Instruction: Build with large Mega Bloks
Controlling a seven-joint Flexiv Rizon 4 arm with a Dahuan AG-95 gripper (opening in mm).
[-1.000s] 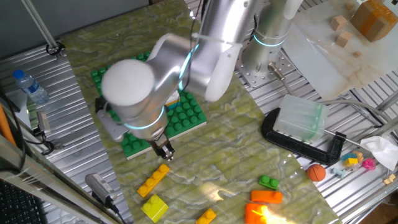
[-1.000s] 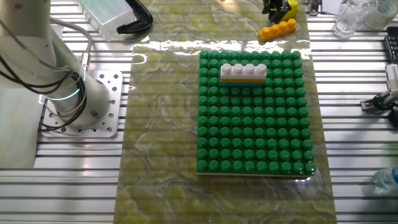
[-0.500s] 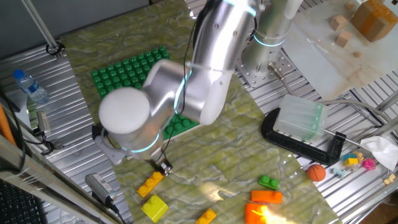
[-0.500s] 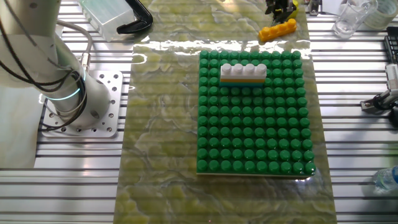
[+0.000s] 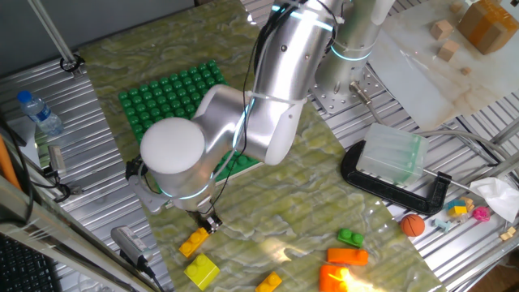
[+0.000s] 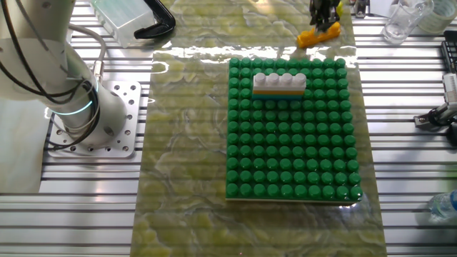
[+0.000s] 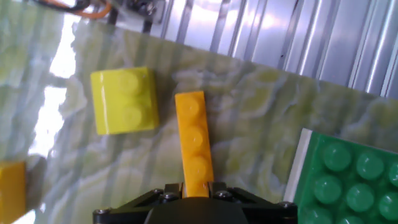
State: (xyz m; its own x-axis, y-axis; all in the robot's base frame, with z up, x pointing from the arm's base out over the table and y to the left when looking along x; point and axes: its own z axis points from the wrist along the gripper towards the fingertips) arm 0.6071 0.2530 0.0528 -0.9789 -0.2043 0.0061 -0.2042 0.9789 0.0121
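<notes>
A: What's the gripper (image 7: 194, 194) doing at the bottom of the hand view?

B: Coming down over the near end of the yellow-orange bar (image 7: 193, 144), mid-frame on the marbled mat (image 7: 249, 112).

A: Beyond it?

B: Yellow brick (image 7: 123, 101) upper left; green baseplate (image 7: 348, 180) lower right.

Six loose Mega Bloks are showing: three yellow or yellow-orange, two orange, one green (image 5: 350, 238), beside one green baseplate (image 6: 291, 135).
</notes>
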